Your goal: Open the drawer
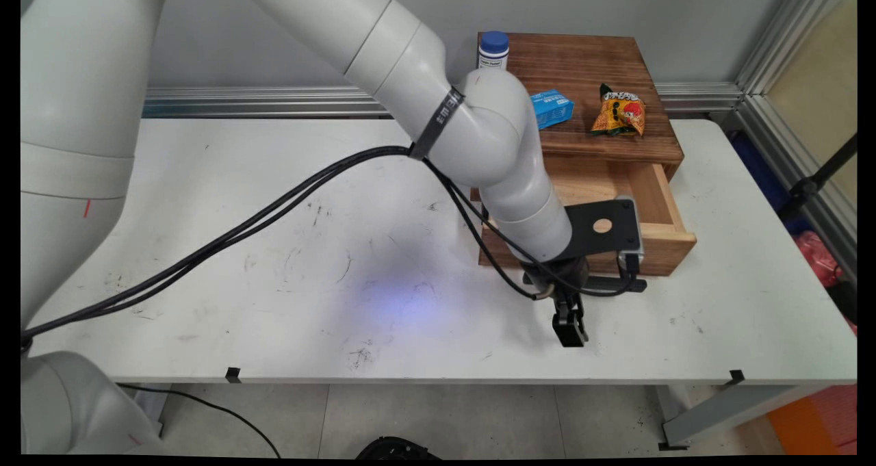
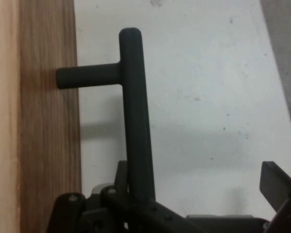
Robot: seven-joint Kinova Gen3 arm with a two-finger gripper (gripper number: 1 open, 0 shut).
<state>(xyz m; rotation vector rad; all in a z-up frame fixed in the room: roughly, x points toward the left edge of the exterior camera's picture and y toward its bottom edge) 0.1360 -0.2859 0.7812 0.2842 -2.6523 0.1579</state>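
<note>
- The gripper [image 1: 570, 329] hung low over the desk [image 1: 274, 247], just in front of the open drawer [image 1: 657, 237] of a small wooden cabinet [image 1: 588, 76].
- In the hand view its fingers stood wide apart: one finger [image 2: 279, 187] showed at the lower right, well clear of the handle [image 2: 136, 121], and the rest of the black linkage rose from the bottom edge around the lower end of the bar.
- The handle — a dark bar on a short post fixed to the drawer's front — ran up between the fingers; nothing was clamped on it as far as the hand view showed.
- The drawer front [image 2: 48, 145] appeared as a band of darker wood at the left of the hand view, with the white desk beyond the bar.
- In the main view the drawer was pulled out toward the near side, its pale inner wall visible, and the arm's black camera plate [image 1: 602, 230] covered part of the opening.
- On top of the cabinet stood a white bottle with a blue cap [image 1: 493, 50] at the back left corner.
- A blue packet [image 1: 551, 107] lay near the middle of the top, partly behind the arm.
- An orange snack bag [image 1: 619, 112] lay just to the right of the blue packet — apart from it.
- Black cables [image 1: 239, 233] hung from the arm across the desk toward the left.
</note>
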